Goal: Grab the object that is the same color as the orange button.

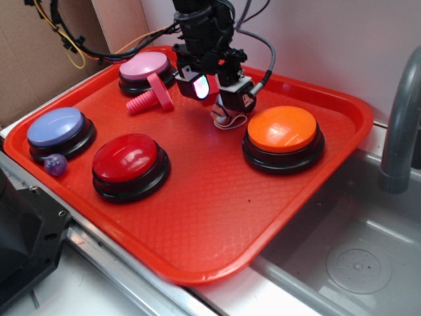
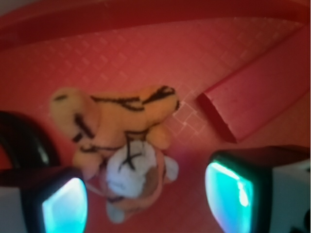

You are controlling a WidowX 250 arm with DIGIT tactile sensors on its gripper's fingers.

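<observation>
My gripper (image 2: pixel 146 199) hangs with jaws apart, straddling the small orange black-striped plush tiger (image 2: pixel 119 145) beside the glossy orange domed button (image 1: pixel 283 130). Approach done; closing and lifting remain.

From my remote seat, the small orange-and-black striped plush tiger (image 2: pixel 121 141) looks soft and fuzzy. The red plastic tray (image 1: pixel 217 217) has a fine embossed diamond texture, semi-matt. The big orange domed button (image 1: pixel 282 128) looks glossy plastic on a shiny black base. At right, the grey metal sink (image 1: pixel 355 263) looks brushed and dull.
</observation>
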